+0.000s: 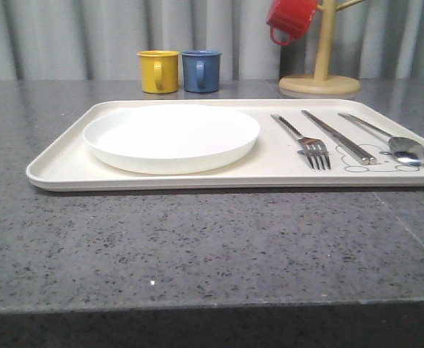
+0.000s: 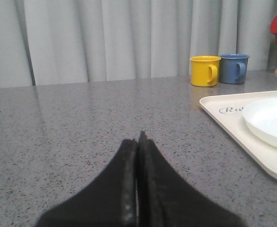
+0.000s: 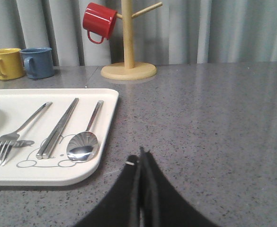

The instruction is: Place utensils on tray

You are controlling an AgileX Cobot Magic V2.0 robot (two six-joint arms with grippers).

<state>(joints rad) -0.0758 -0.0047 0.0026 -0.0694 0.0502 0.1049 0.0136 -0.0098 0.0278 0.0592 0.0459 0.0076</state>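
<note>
Lying flat on the tray (image 1: 59, 170), fork (image 1: 309, 141), chopsticks (image 1: 338, 136), spoon (image 1: 393, 143) — thin, stiff, slippery; grip mid-handle. Both arms' fingers (image 2: 138, 189) (image 3: 140, 189) pressed together, empty.

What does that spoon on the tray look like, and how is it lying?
The spoon is shiny silver metal with an oval bowl and a long flat handle. It lies flat on the cream tray, bowl facing up and toward the camera side, handle pointing back. It sits rightmost, beside the chopsticks, apart from them.

One tray (image 1: 59, 170); one plate (image 1: 172, 138); three utensils (image 1: 340, 136) — three mugs (image 1: 159, 71); one mug tree (image 1: 320, 80).
</note>
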